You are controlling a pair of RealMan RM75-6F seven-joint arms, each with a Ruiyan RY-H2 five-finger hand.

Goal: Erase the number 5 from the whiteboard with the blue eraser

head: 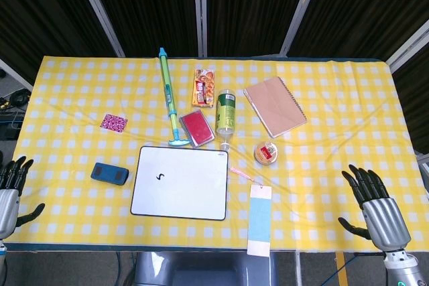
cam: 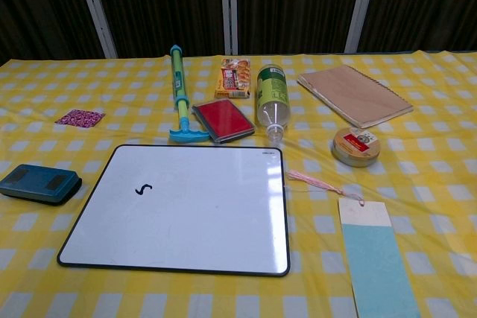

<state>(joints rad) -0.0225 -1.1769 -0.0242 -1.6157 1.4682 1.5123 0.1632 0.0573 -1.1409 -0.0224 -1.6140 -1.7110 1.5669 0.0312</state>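
Note:
The whiteboard lies flat near the table's front, with a black 5 written on its left part. The blue eraser rests on the cloth just left of the board. My left hand is at the table's front left corner, fingers spread, holding nothing, well left of the eraser. My right hand hovers at the front right corner, fingers apart and empty. Neither hand shows in the chest view.
Behind the board lie a green-blue pump toy, a red pad, a snack pack, a lying bottle, a notebook and a round tin. A blue bookmark with a pink tassel lies right of the board. A pink card sits far left.

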